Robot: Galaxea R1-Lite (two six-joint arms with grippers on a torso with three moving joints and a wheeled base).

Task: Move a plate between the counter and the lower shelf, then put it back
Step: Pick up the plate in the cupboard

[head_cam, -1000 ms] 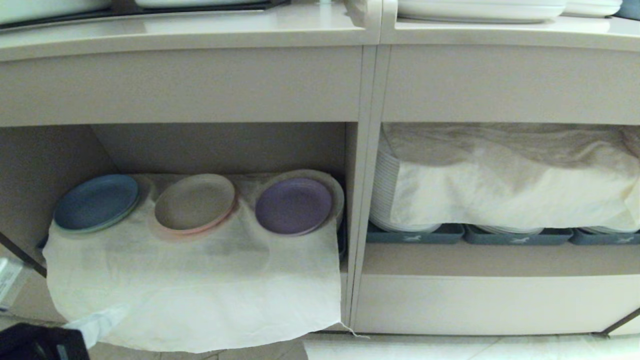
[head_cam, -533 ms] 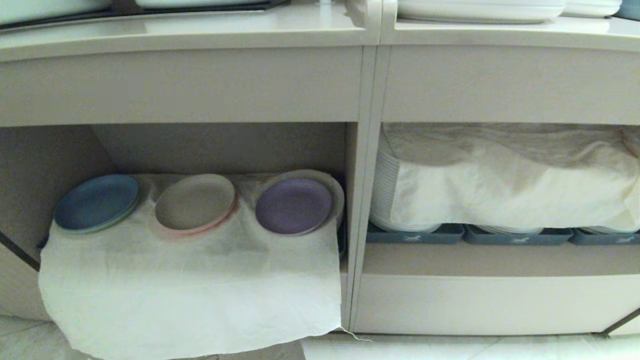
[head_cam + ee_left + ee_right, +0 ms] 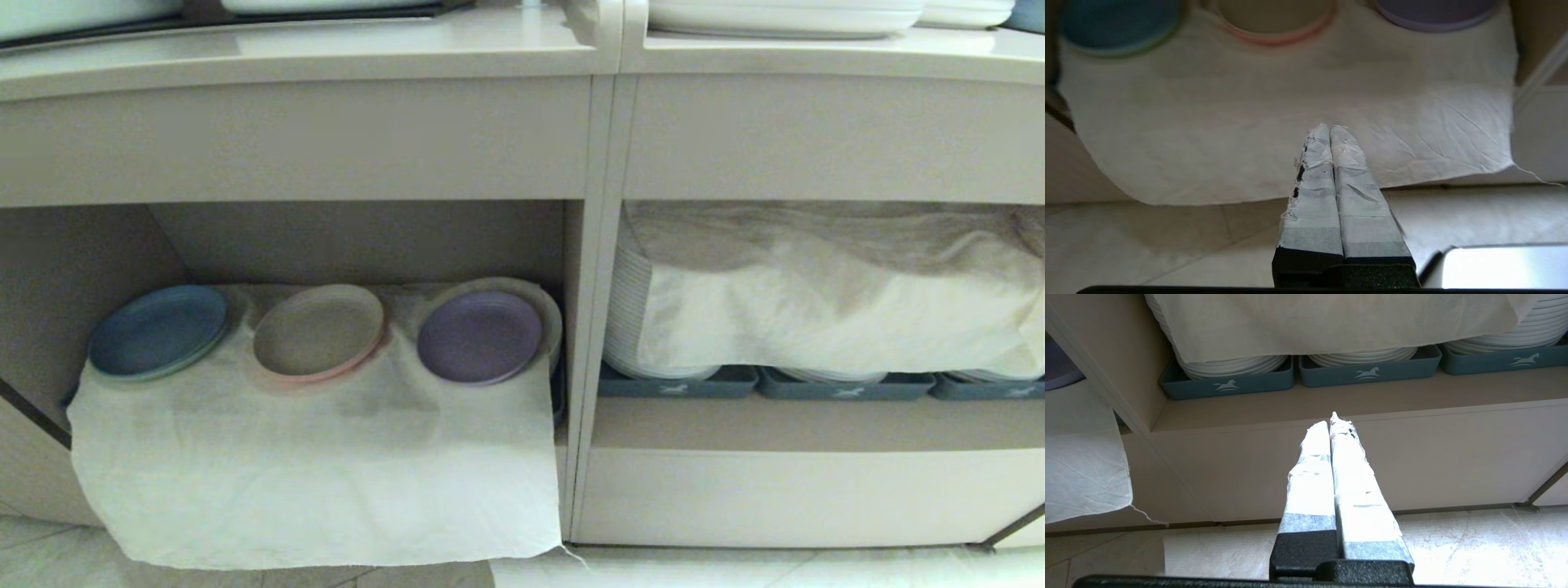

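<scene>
The lavender plate (image 3: 479, 336) lies on top of its own small stack at the right end of the lower shelf (image 3: 367, 245), resting on the wrinkled white cloth (image 3: 326, 482) that lines the niche and hangs over its front edge. Judging from how things lie, it sits in its storage place, flat and rim up, so that it can be lifted off the stack by its raised edge.

From the left claw (image 3: 1329, 130) the plate is ahead and off to one side, well apart, with the hanging cloth between them. That claw is clenched with its taped fingers pressed together, grasping nothing, and it hangs low in front of the drape over the tiled floor (image 3: 1167, 245). Clenched and clear of the niche, it looks to be moving slowly, not reaching.

Beside the lavender plate stands the beige-pink plate (image 3: 318, 331), straight ahead of the left claw and beyond the cloth, and next to that the blue plate (image 3: 157, 331) at the far end. The three stacks sit in a row so each colour can be taken separately.

The right claw (image 3: 1331, 424) is also clenched and empty, parked before the wider niche, where large white plates (image 3: 1233, 365) in blue-grey trays (image 3: 1229, 386) lie ahead of it under another cloth.

The surface (image 3: 326, 49) runs above both niches.
</scene>
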